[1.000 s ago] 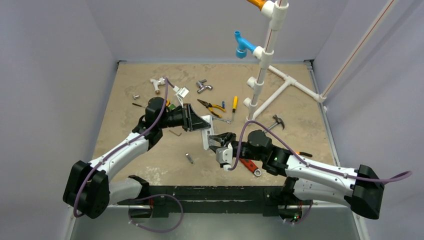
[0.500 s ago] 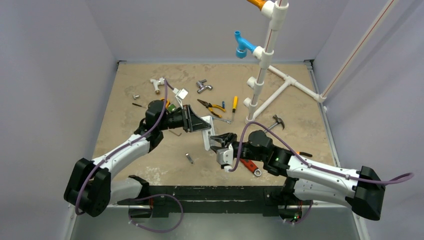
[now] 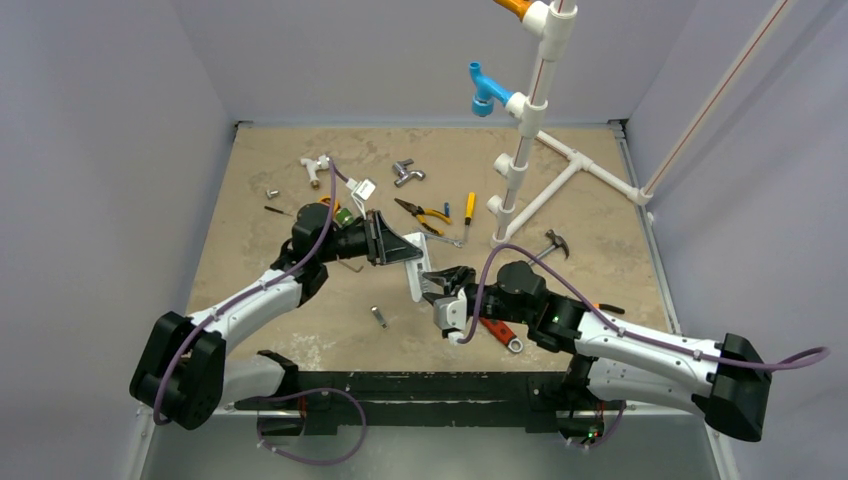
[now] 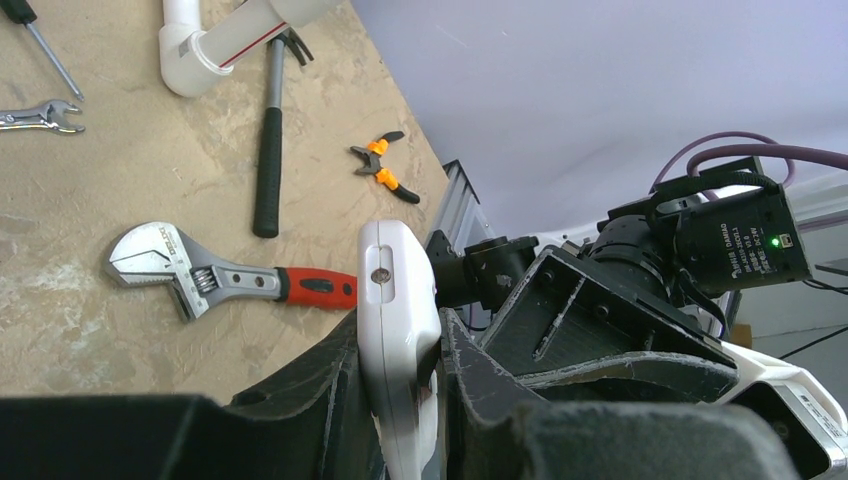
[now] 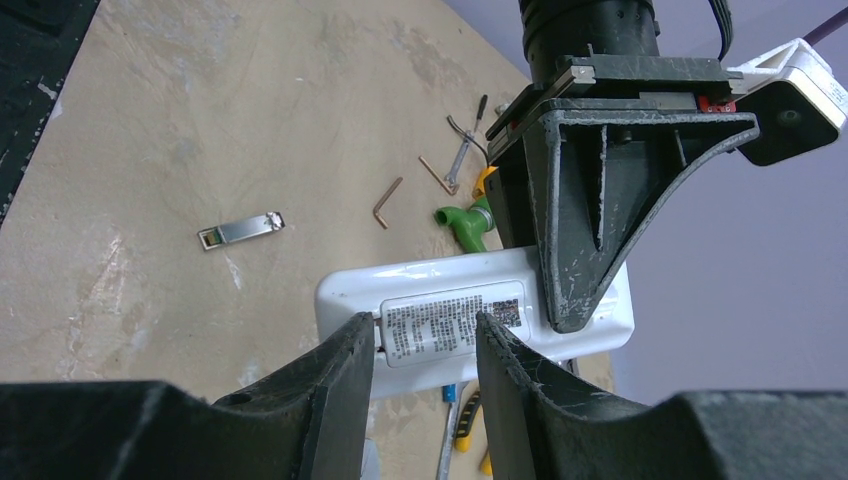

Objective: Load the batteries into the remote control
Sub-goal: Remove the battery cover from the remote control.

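My left gripper (image 3: 414, 262) is shut on the white remote control (image 3: 419, 273) and holds it on edge above the table. In the left wrist view the remote control (image 4: 398, 290) sits clamped between the two black fingers of the left gripper (image 4: 400, 335). From the right wrist, the remote control (image 5: 350, 292) shows its back, with a printed label on the cover. My right gripper (image 5: 426, 338) is open, its fingertips set against that back on either side of the label. In the top view the right gripper (image 3: 433, 287) meets the remote from the right. The batteries are out of view.
A red-handled wrench (image 3: 497, 333) lies under my right wrist and a hammer (image 3: 553, 243) beyond it. A white pipe frame (image 3: 520, 150) stands at the back right. Pliers (image 3: 425, 212) and a silvery metal piece (image 3: 379, 316) lie on the tabletop, with an allen key (image 5: 383, 202) further off.
My left wrist has stayed in place, keeping its hold on the remote. The right gripper has stayed at the remote's back.
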Controlling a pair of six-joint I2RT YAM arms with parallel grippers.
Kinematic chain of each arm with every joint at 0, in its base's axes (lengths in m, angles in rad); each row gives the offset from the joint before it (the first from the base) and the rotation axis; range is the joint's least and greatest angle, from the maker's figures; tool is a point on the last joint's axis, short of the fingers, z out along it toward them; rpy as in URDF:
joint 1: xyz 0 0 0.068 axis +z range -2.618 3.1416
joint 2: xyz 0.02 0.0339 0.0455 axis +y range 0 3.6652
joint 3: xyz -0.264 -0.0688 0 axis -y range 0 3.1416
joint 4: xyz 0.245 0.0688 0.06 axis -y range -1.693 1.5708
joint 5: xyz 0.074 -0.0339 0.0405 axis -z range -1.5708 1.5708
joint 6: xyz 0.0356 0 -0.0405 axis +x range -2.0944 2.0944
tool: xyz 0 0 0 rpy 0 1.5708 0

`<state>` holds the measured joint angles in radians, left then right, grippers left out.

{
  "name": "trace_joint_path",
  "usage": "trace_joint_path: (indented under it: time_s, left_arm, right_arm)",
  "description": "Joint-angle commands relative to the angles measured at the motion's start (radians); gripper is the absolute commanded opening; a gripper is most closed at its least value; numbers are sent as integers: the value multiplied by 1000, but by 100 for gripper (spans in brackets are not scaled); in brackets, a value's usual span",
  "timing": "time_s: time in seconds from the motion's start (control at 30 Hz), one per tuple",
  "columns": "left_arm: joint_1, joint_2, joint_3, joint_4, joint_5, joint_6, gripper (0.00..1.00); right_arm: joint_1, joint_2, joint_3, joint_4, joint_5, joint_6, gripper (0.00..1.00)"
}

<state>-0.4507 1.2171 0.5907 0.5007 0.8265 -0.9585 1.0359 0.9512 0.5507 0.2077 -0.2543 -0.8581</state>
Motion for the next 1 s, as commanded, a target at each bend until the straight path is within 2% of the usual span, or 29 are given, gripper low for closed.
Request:
trace_joint_path:
  time_s: [0.0, 0.97]
  left_arm:
    - [-9, -2, -7, 49, 61, -23, 0]
    - [-9, 3, 12, 11, 54, -18, 0]
  right_arm:
    - [-5, -22, 41, 25, 49, -24, 39]
    - [-5, -48, 41, -10, 43, -6, 40]
